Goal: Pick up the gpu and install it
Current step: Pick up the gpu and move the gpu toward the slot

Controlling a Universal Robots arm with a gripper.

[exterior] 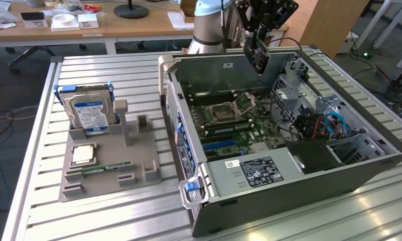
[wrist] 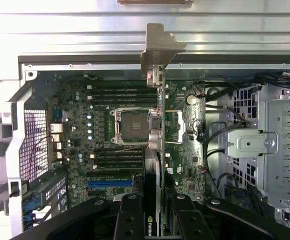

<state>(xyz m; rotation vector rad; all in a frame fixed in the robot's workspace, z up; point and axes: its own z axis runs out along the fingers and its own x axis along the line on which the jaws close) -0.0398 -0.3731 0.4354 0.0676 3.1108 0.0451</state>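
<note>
The pincer (wrist: pixel 155 212) is clamped on the gpu (wrist: pixel 155 150), its black fingers (wrist: pixel 129 217) pressing both flat faces. The card hangs on edge from the pincer, with its silver bracket (wrist: pixel 160 47) at the end farthest from the grip. In the exterior view the pincer (exterior: pixel 260 37) holds the gpu (exterior: pixel 260 56) in the air, clear of the open computer case (exterior: pixel 288 201). Straight below the pincer lies the green motherboard (wrist: pixel 185 130), with the empty processor socket (wrist: pixel 132 125) just to one side of the card's line. Well away from the pincer, toward the exterior view's left, a grey tray (exterior: pixel 107 186) on the slatted tabletop (exterior: pixel 120 221) holds an upright hard drive (exterior: pixel 90 113).
</note>
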